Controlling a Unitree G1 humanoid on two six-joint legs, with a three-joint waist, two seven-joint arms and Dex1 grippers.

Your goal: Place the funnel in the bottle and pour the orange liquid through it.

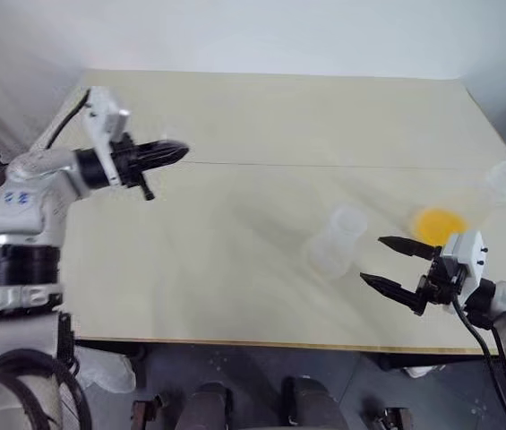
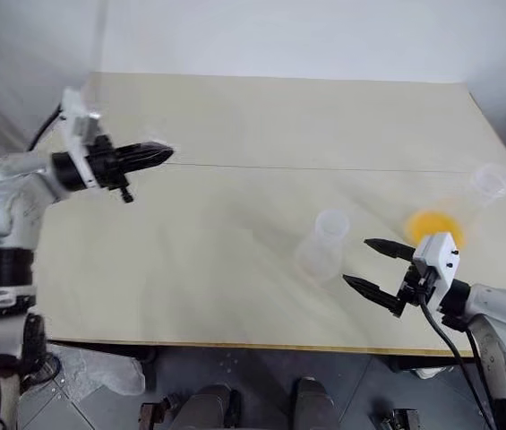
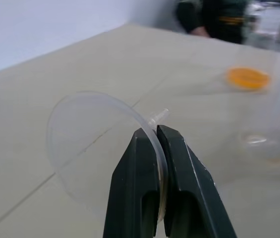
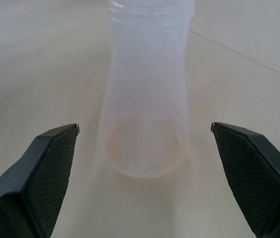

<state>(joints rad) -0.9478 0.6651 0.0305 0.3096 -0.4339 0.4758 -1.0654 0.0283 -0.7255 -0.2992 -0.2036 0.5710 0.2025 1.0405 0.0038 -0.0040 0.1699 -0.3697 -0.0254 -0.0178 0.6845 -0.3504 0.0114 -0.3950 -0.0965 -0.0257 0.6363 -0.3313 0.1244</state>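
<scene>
Two arms reach over a wide pale table (image 1: pixel 235 269), which carries a thin dark seam line across its middle and takes up most of the scene. The left gripper (image 1: pixel 174 152) hangs above the table's left part, pointing level toward the right, its black fingers (image 3: pixel 140 163) pressed together on the rim of the funnel (image 3: pixel 95 144), a clear flared disc whose short spout pokes out just past the fingertips. The right gripper (image 1: pixel 389 261) sits low near the table's front right edge with its two fingers spread wide and nothing between them; it points toward the bottle (image 1: pixel 335 240), which stands upright on the table just beyond the fingertips, apart from them, with its open neck up. Just right of the bottle and beside the right gripper stands a larger clear flask (image 1: pixel 494 188), faint against the table, and the orange liquid (image 1: pixel 439 221) shows as a round bright patch through its base. Bare tabletop lies between the held funnel and the bottle. At the table's far side, the left wrist view shows a blurred person (image 3: pixel 214 20) in dark clothing.
</scene>
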